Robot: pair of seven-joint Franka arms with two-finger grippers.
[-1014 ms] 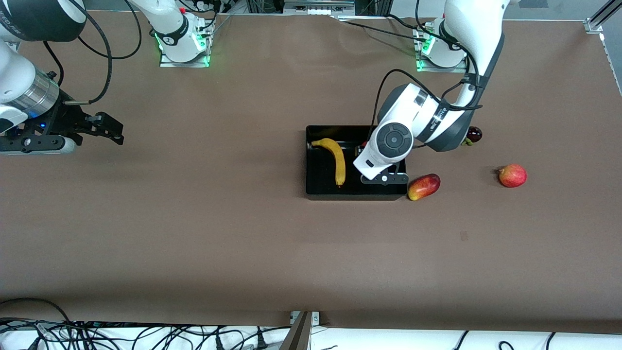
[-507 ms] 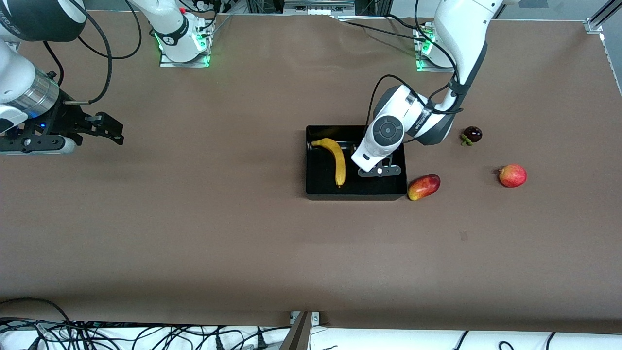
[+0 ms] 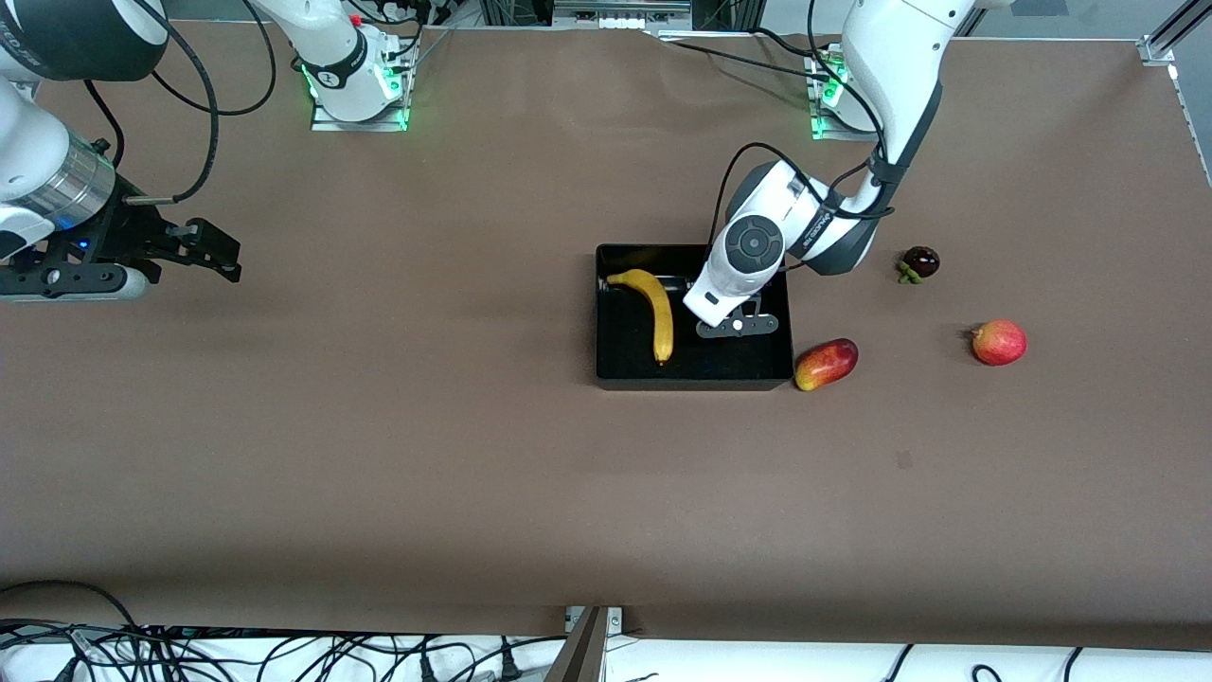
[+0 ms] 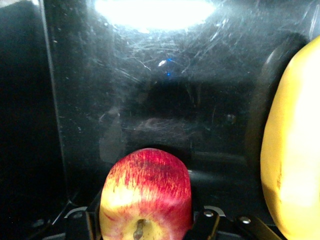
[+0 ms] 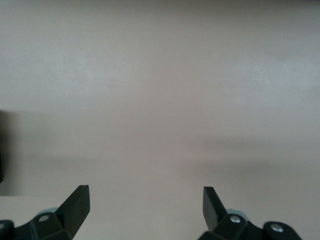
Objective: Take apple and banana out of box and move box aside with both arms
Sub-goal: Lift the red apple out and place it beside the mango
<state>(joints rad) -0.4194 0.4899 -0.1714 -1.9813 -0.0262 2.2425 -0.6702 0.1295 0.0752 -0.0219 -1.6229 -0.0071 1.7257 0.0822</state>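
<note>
Since a second ago your left gripper (image 4: 145, 227) has sunk into the box (image 3: 615, 377), fingers now hugging the apple (image 4: 146, 195), banana (image 3: 653, 313) at its 9 o'clock. Grab step: confirm grip, then lift straight out. Right gripper (image 5: 146, 205) waits wide open, empty, over bare table (image 3: 398, 455).

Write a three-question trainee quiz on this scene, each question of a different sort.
1. True or false: the banana lies outside the box.
2. What does the left hand grip inside the box? A) apple B) banana C) nothing
3. Fill in: the right hand waits over the bare table with its fingers ____.
Key: 1 false; 2 A; 3 open.
</note>
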